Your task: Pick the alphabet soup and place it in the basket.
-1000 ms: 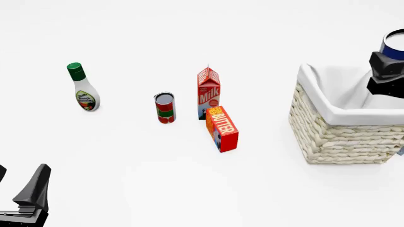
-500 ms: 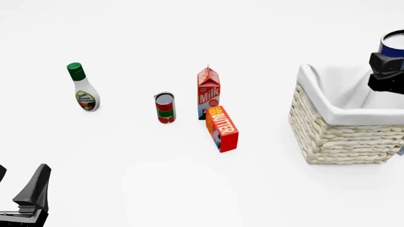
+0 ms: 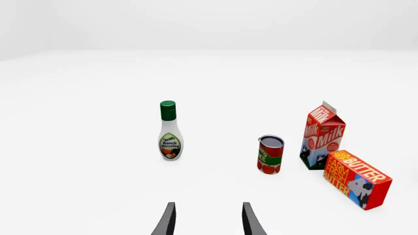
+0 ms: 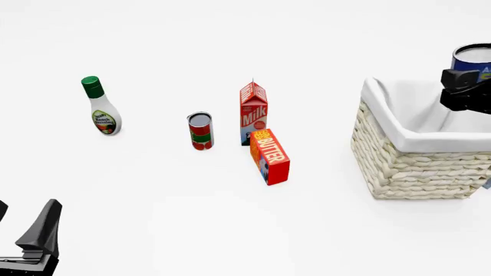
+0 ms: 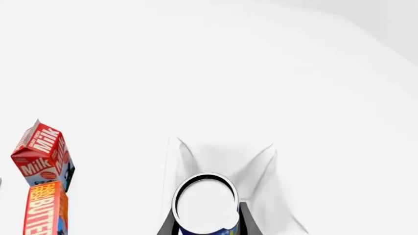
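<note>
- While the right gripper holds the soup between its two fingers, the can hangs above the basket, near its far right part, and it does not touch the lining.
- Seen from the right wrist, the silver top of the can sits between the dark fingers, and the white cloth of the basket lies under it; I judge the can is kept upright so that it goes down straight.
- How high the can is over the cloth, I cannot tell from these views.
- The left gripper is open and holds nothing; it waits low at the near left corner, well apart from everything, probably to leave the way free.
- On the table stand a dressing bottle, a red can and a milk carton; the butter box is just in front of the carton. None of them is part of this task.
- My judgement: the carrying is nearly finished, and what is left is to lower the can and open the fingers.
- One risk: if the can is released too near the rim, it may fall outside.
</note>
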{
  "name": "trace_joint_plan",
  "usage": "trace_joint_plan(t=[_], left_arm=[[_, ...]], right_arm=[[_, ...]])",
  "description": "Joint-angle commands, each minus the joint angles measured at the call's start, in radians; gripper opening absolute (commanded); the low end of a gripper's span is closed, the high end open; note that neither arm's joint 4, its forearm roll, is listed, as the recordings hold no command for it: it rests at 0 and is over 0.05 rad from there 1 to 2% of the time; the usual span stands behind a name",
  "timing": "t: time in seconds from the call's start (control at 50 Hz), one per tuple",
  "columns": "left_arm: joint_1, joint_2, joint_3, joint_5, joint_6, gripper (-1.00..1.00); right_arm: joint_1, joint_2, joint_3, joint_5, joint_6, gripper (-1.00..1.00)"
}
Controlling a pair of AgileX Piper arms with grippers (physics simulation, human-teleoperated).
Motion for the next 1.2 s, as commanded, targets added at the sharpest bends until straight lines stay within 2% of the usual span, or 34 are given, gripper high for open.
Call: trace_joint_plan(t=[0.02,0.9,1.2], left_arm=[[0.000,0.000,0.000,0.000,0.000,1.00],[0.000,0.000,0.000,0.000,0.000,1.00],[0.000,0.000,0.000,0.000,0.000,1.00]], right_arm=[[0.006,0.037,-0.026,0.025,0.012,-1.00],[-0.041,0.170,-0.105,0.125,-0.088,-1.00],[-0.056,0.211,-0.093,0.115,-0.105,-1.00]])
